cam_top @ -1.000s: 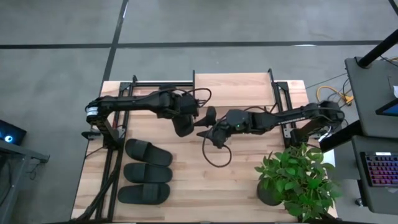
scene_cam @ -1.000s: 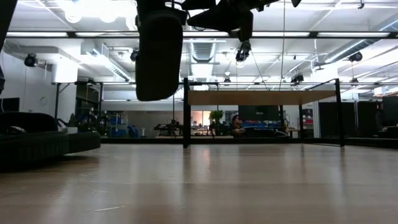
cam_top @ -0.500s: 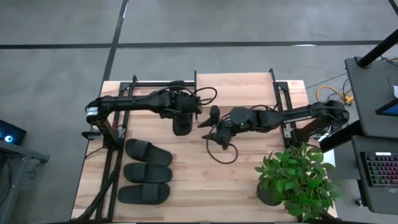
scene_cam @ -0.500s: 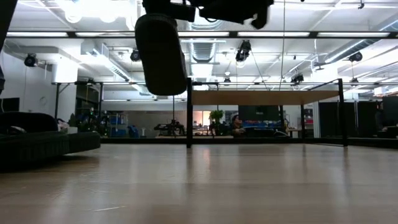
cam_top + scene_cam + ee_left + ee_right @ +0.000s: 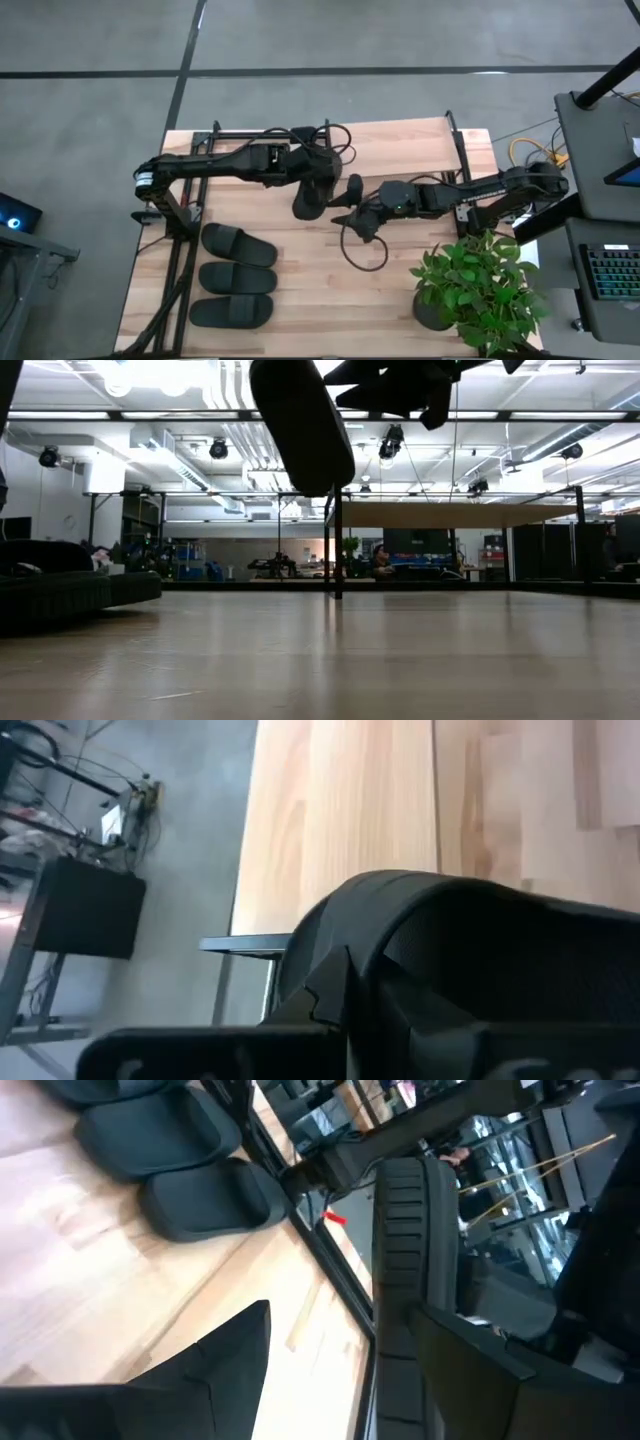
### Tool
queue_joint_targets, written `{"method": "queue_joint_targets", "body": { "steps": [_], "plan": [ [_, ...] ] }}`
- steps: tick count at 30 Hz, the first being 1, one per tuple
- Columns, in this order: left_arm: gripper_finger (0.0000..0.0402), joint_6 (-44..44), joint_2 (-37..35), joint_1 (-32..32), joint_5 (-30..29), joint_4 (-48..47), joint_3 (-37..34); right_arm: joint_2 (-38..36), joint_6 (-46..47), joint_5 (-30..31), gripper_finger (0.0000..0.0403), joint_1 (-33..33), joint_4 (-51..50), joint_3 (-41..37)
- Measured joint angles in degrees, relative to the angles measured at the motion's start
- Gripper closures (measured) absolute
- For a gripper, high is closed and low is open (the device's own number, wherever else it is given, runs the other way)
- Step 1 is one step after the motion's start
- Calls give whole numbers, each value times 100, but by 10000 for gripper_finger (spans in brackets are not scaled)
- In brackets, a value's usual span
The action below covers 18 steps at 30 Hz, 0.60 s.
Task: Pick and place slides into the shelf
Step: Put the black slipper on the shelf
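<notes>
One black slide (image 5: 308, 197) hangs in my left gripper (image 5: 306, 176), high over the middle of the table; in the low view this slide (image 5: 296, 425) tilts, clear of the wood. My right gripper (image 5: 349, 203) is open just right of it and touches nothing; its wrist view shows the slide's ribbed sole (image 5: 402, 1250) close ahead. Three more slides (image 5: 238, 278) lie flat in a row near the table's left near corner. The shelf (image 5: 387, 134), a light plank on black frames, stands at the far edge; the low view shows the shelf top (image 5: 455, 515) and post. My left gripper is shut on the slide at its upper end, coming from above. The gripper body hides the exact spot; its wrist view shows the strap arch (image 5: 430, 920) just past the fingers. The slide hangs below, tilted and lifted clear of the table.
A potted plant (image 5: 478, 288) fills the table's right near corner. A black cable loop (image 5: 365, 250) hangs under the right arm. Bare wood (image 5: 330, 300) lies between the slide row and the plant.
My left gripper has carried the slide toward the table's right and a little toward the far edge, and the slide has tipped from upright to slanted. My right gripper has drawn back slightly to the right. The shelf stands farther right than before.
</notes>
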Motion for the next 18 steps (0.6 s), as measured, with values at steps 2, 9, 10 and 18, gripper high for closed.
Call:
{"method": "queue_joint_targets", "body": {
  "steps": [2,9,10,18],
  "plan": [
    [401,-5,-3,0,-90,66,0,-11,-5,-1,170,-3,39,8],
    [401,-3,-3,-24,-212,144,-37,6,-110,4,170,-3,82,109],
    [401,-4,-10,-23,-217,132,-55,3,-80,4,170,-3,95,127],
    [401,-155,-180,-22,-251,59,-92,-5,-40,22,170,8,255,142]
  ]
}}
